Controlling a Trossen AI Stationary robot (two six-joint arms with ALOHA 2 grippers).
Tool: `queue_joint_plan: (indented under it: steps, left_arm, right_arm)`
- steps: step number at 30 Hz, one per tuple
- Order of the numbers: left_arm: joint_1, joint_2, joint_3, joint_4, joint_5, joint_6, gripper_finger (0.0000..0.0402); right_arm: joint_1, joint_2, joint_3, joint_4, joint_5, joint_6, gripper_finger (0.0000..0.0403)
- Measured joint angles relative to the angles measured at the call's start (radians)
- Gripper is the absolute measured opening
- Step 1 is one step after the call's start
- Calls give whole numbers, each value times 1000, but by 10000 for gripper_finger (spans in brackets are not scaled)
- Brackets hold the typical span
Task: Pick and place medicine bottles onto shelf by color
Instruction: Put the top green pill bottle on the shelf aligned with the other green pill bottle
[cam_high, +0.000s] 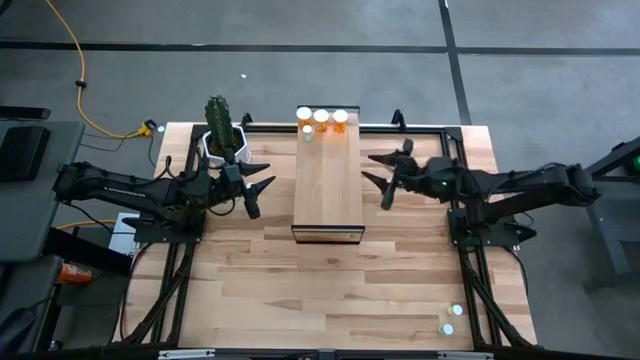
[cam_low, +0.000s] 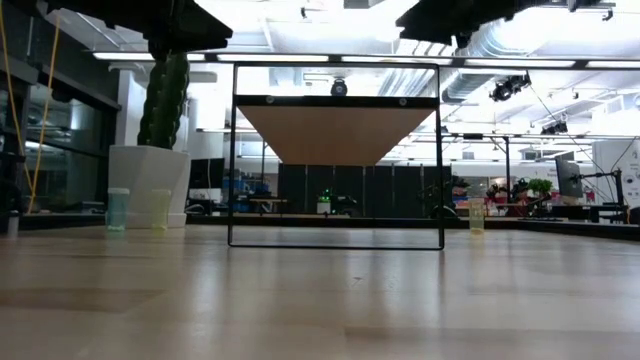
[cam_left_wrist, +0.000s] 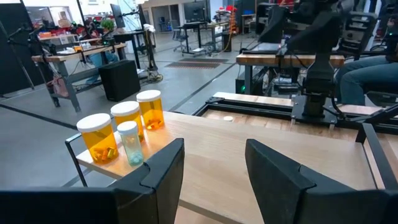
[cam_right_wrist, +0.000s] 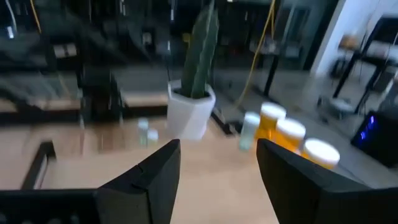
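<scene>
Two dark jointed arms, black angular tool fingers (cam_left_wrist: 168, 171), matte plastic

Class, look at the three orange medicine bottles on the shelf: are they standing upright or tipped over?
Upright. In the left wrist view the three orange medicine bottles stand on their bases at the end of the shelf, white caps on top.

A: How many bottles on the shelf (cam_high: 328, 185)?
B: Three orange bottles (cam_high: 322, 119) and one pale bottle (cam_high: 308, 135), all at its far end.
A: Any others?
B: Two small bottles (cam_high: 452, 320) on the bench's near right corner. One cactus (cam_high: 219, 125).
</scene>
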Motion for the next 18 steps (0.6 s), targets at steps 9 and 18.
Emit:
queue_joint_plan:
  steps: [9,18]
  left_arm:
    - [0,0,0,2,0,0,163]
    - [0,0,3,-151,-40,-54,177]
  right_arm:
    - [8,-20,-123,167,-2,-43,204]
    - [7,-20,-123,161,-1,-40,204]
